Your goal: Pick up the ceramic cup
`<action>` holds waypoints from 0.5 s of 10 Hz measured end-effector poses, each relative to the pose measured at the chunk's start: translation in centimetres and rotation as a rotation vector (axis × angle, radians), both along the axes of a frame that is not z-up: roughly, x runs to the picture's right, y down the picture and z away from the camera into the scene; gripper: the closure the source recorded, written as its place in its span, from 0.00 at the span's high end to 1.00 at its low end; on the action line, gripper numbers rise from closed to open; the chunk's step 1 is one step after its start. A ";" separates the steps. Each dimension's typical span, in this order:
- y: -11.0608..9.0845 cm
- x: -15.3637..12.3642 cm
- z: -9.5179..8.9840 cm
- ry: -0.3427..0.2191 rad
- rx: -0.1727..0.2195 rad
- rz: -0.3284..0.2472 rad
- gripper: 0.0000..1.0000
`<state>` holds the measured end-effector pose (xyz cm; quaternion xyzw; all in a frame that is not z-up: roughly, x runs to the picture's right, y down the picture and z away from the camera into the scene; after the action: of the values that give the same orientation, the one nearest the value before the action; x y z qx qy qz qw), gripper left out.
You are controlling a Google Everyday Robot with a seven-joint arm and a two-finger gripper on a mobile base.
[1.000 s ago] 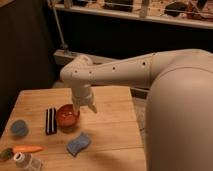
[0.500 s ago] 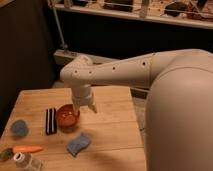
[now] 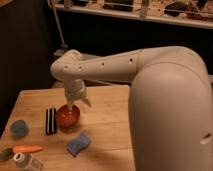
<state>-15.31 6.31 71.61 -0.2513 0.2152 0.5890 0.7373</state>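
Hovering your gripper [image 3: 76,103] spread and empty right over the red bowl [image 3: 67,118] | ceramic cup [image 3: 19,128] sits well off to the claw's left as the camera sees it, past the dark striped block [image 3: 50,120] | reckon you shift that way first

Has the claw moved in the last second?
Yes: the claw has shifted slightly left and now hangs over the red bowl; the ceramic cup lies farther left.
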 end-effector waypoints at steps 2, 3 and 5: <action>-1.5 -3.8 0.3 -0.039 0.016 -0.077 0.65; -2.3 -7.0 0.5 -0.071 0.025 -0.142 0.65; -2.3 -13.1 0.4 -0.150 0.018 -0.237 0.65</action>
<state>-28.44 4.04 72.04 -0.2606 0.1825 0.4792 0.8180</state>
